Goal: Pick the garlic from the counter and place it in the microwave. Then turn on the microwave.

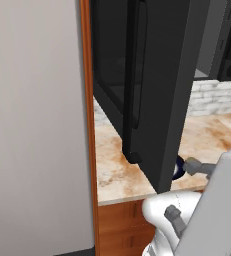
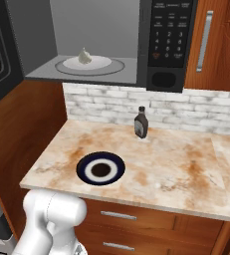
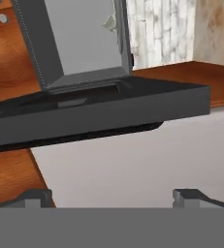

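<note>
- Garlic (image 2: 84, 56), a small whitish bulb with a pointed tip, sits on the pale round turntable plate (image 2: 106, 63) inside the open microwave (image 2: 136, 45); it is apart from the tool and nothing touches it but the plate.
- Tool (image 3: 113, 197): in the hand view its two small dark finger tips stand far apart at the bottom edge, spread wide with nothing between them; most of each finger is cut off by the frame.
- Just beyond the tips, the hand view shows the black microwave door (image 3: 99, 109) edge-on as a thick dark slab, with the grey cavity behind it and a faint pale speck that may be the bulb, too blurred to be sure.
- In the left base view the swung-out door (image 1: 152, 85), smooth black with a long vertical handle, hides most of the tabletop (image 1: 117, 170) and nearly all of the dish behind it.
- Tabletop in the right base view is beige marble-look stone with rusty veining; on it lies a round dish (image 2: 100, 169) with dark blue rim, white ring and dark centre.
- Farther back, a dark sauce bottle (image 2: 141, 122) with a label stands upright near the white-grey brick wall (image 2: 186, 112).
- Microwave's button panel (image 2: 169, 35) is black; its digit keys can be read, but its word labels are too small to read.
</note>
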Robot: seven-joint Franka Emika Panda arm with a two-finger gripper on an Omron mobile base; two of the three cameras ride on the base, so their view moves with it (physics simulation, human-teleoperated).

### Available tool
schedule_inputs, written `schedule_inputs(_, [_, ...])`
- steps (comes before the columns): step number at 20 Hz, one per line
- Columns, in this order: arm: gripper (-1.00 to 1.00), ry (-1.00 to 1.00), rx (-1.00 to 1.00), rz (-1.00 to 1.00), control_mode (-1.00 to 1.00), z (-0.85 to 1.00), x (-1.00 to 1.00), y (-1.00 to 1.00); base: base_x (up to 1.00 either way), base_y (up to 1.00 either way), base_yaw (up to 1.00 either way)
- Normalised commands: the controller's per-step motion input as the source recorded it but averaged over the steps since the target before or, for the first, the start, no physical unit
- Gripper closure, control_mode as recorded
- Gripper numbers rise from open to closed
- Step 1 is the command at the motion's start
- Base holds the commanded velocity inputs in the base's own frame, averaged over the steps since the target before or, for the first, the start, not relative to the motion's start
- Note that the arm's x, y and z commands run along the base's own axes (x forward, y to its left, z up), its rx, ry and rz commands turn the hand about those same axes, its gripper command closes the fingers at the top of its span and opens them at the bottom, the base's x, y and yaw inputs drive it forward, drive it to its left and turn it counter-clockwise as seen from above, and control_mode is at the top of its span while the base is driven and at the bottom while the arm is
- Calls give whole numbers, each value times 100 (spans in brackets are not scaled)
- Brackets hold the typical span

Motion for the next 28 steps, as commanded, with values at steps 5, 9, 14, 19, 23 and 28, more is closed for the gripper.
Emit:
schedule_inputs(5, [-100,-3,0,-9,-100,-16,34,18,0,0,0])
schedule_inputs(9, [-100,-3,0,-7,-100,-3,33,9,0,0,0])
schedule_inputs(14, [-100,0,0,-7,-100,-8,27,10,0,0,0])
schedule_inputs(19, [-100,-5,-2,-11,-100,-13,30,9,0,0,0])
schedule_inputs(23, [-100,-9,-1,-8,-100,-10,25,9,0,0,0])
schedule_inputs(28, [-100,-8,-2,-7,-100,-10,23,1,0,0,0])
